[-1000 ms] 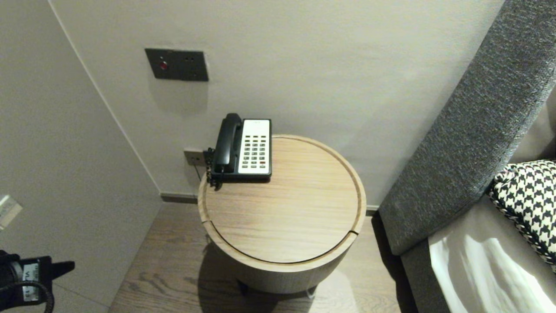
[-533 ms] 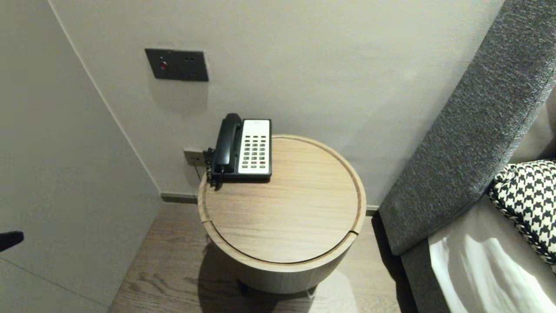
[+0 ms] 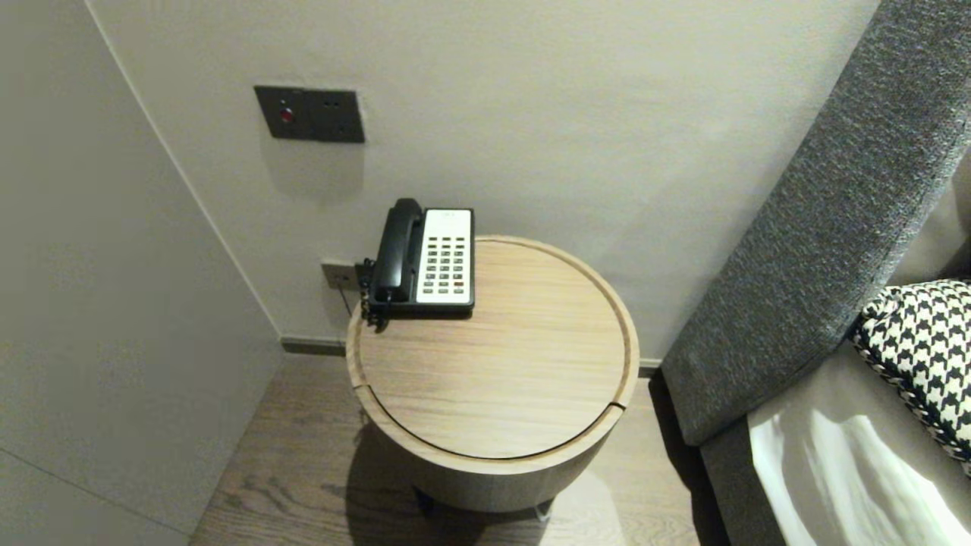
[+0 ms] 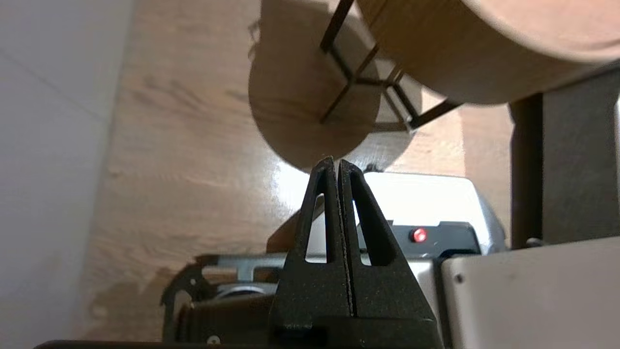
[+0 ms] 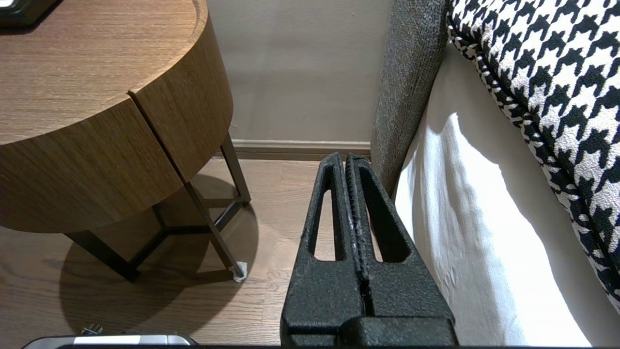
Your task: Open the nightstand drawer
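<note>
A black and white desk telephone (image 3: 425,258) with its handset on the cradle sits at the back left of a round wooden side table (image 3: 493,379). Neither gripper shows in the head view. My left gripper (image 4: 337,162) is shut and empty, low down, pointing at the floor over my own base (image 4: 436,203) near the table's metal legs (image 4: 358,82). The right gripper (image 5: 345,157) is shut and empty too, hanging low between the table (image 5: 121,131) and the bed's white sheet (image 5: 465,218).
A dark wall plate (image 3: 309,114) with a red light is on the wall above the telephone, and a socket (image 3: 337,274) sits behind the table. A grey upholstered headboard (image 3: 834,205) and a houndstooth cushion (image 3: 922,341) stand at the right. Wood floor (image 3: 288,462) lies at the left.
My left gripper, seen at the lower left edge of the head view a second ago, has dropped out of that view. The telephone and table are unmoved.
</note>
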